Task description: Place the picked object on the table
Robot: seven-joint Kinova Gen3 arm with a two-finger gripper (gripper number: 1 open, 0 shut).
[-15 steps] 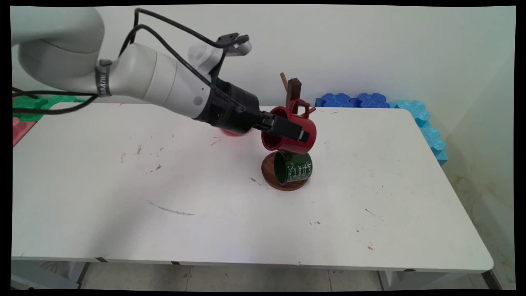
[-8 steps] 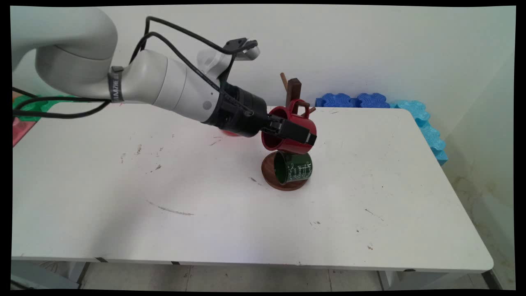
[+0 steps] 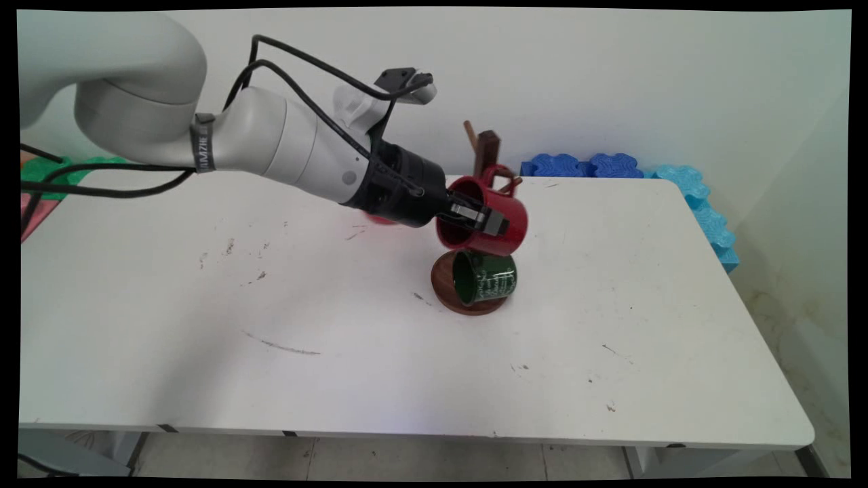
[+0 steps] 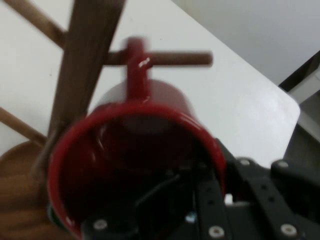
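Observation:
My gripper (image 3: 483,220) is shut on the rim of a red mug (image 3: 510,218), one finger inside it and one outside. The mug lies on its side in the air against a dark wooden mug tree (image 3: 485,148). In the hand view the red mug (image 4: 140,130) fills the middle, and its handle (image 4: 135,70) sits over a wooden peg (image 4: 185,59) beside the tree's post (image 4: 85,65). My gripper (image 4: 212,187) grips the mug's right wall. A green mug (image 3: 487,278) hangs lower on the tree, just above its round base (image 3: 443,283).
Blue foam pieces (image 3: 583,165) and lighter cyan ones (image 3: 705,210) line the table's back right corner and right edge. Green and pink foam mats (image 3: 47,169) lie at the far left. A small red thing (image 3: 380,218) shows behind my wrist.
My arm has moved a little to the right and the hand has turned, and the red mug has shifted slightly to the right. The green mug has stayed in place.

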